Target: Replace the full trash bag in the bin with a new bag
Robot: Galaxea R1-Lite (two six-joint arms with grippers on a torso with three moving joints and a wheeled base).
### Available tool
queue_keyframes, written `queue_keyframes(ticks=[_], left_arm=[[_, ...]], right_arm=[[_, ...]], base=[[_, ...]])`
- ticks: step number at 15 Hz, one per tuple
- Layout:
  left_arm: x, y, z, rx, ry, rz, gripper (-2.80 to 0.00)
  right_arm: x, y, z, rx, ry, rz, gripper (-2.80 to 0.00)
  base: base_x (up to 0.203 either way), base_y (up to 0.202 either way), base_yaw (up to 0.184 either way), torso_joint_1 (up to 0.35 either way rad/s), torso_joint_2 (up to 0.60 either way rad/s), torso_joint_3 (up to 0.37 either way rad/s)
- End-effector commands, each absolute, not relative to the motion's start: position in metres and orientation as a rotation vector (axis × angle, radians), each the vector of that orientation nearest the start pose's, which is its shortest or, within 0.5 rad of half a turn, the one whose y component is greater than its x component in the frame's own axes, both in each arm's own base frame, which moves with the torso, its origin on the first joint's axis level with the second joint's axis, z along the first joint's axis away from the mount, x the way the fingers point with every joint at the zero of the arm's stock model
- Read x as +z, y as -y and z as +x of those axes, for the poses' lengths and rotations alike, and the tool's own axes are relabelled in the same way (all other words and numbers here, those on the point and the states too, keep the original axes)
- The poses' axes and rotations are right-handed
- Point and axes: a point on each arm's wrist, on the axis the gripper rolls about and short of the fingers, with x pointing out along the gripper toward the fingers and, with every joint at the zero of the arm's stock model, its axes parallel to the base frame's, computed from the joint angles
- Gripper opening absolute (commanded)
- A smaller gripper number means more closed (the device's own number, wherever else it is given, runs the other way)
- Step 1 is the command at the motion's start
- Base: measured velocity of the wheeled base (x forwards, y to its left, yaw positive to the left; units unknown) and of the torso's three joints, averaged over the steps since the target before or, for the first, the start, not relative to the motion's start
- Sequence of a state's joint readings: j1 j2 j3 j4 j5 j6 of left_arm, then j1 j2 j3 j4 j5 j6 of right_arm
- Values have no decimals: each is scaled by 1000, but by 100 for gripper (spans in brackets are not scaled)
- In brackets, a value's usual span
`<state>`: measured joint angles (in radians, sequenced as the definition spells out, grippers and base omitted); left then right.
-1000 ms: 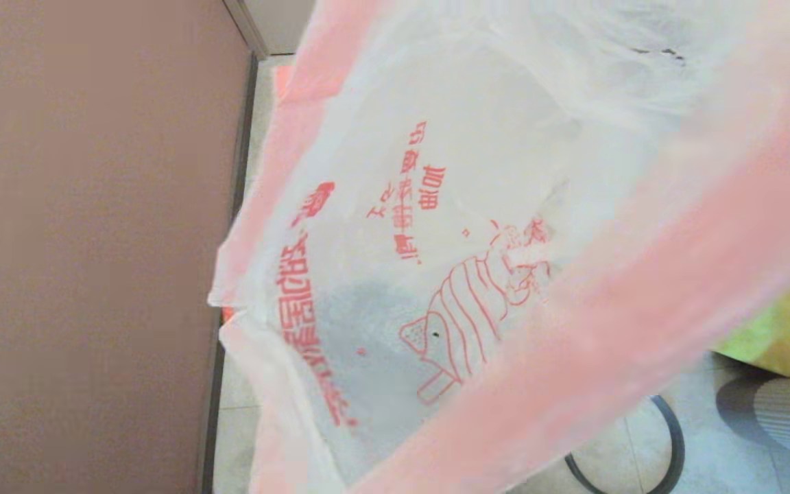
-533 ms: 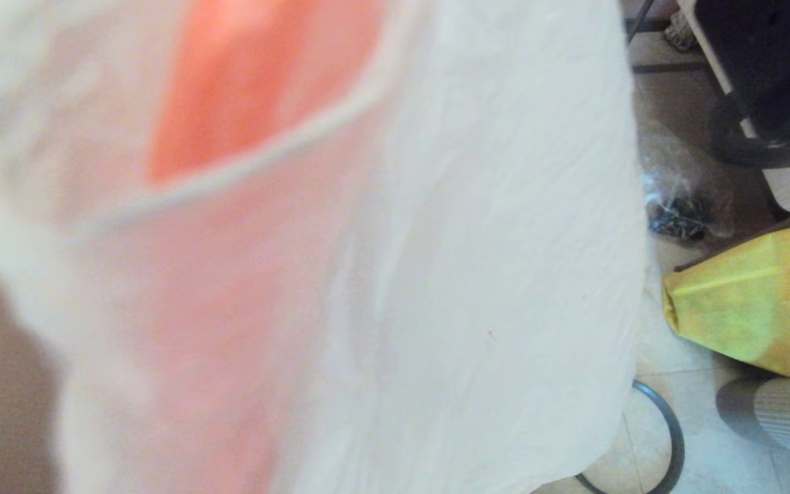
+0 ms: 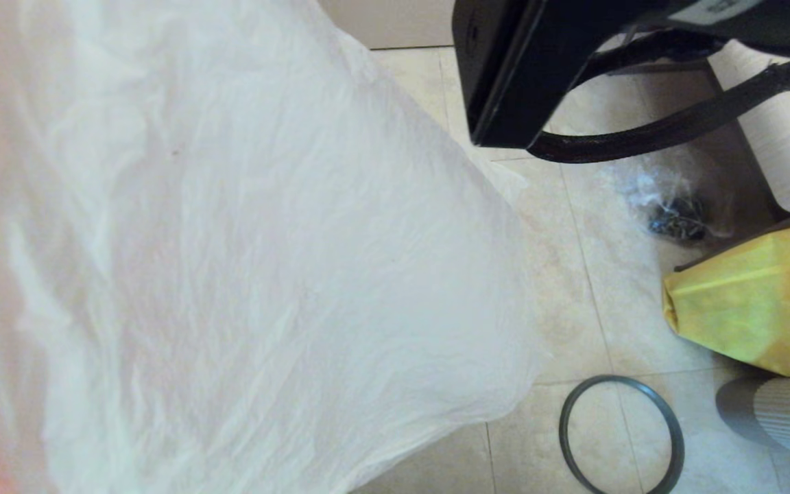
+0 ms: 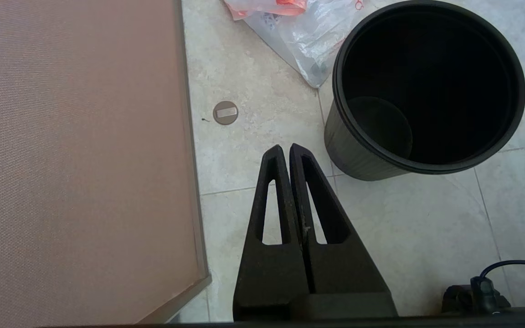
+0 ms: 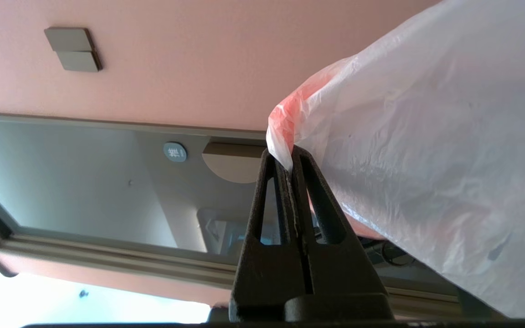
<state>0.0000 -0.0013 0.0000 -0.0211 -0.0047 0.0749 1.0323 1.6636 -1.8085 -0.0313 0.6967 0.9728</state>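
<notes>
So the new bag point(image 3: 230, 274) filled most of the head view, a big milky sheet hanging up high. A second before, its pink-hemmed mouth had faced the camera with red print showing through; by now only the plain side showed, so it had swung round and the floor on the right had come clear. The bin point(image 4: 426, 86) stood empty on the tiles, unlined, with the full trash bag point(image 4: 299, 50) lying just beside it, so removal looked done. The yellow bag point(image 3: 751, 309) sat at the right, and the grey hoop rim point(image 3: 620, 433) lay loose nearby, well apart from the bin. The right gripper point(image 5: 290, 157) pinched the bag's orange-pink hem, raised high. The left gripper point(image 4: 286, 150) hung near the bin, jaws pressed together, holding nothing.
</notes>
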Motion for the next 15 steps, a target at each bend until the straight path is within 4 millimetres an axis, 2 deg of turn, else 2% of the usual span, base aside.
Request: queue_keyframes(ticks=[1, 7, 10, 13, 15], left_arm=[[75, 0, -22, -3, 11, 75, -280], [75, 0, -22, -4, 11, 75, -280], [75, 0, -22, -4, 11, 75, -280], [75, 0, -22, -4, 11, 75, -280], [75, 0, -22, -4, 11, 75, -280]], right_arm=[[407, -271, 144, 1669, -689, 739, -280], [394, -313, 153, 1706, -736, 725, -280], [385, -323, 154, 1718, -772, 711, -280], [389, -330, 139, 1794, -760, 699, -280], [387, -335, 136, 1884, -766, 668, -280]], base=[[0, 0, 0, 0, 0, 0], [0, 0, 0, 0, 0, 0], [0, 0, 0, 0, 0, 0], [0, 0, 0, 0, 0, 0], [0, 0, 0, 0, 0, 0]])
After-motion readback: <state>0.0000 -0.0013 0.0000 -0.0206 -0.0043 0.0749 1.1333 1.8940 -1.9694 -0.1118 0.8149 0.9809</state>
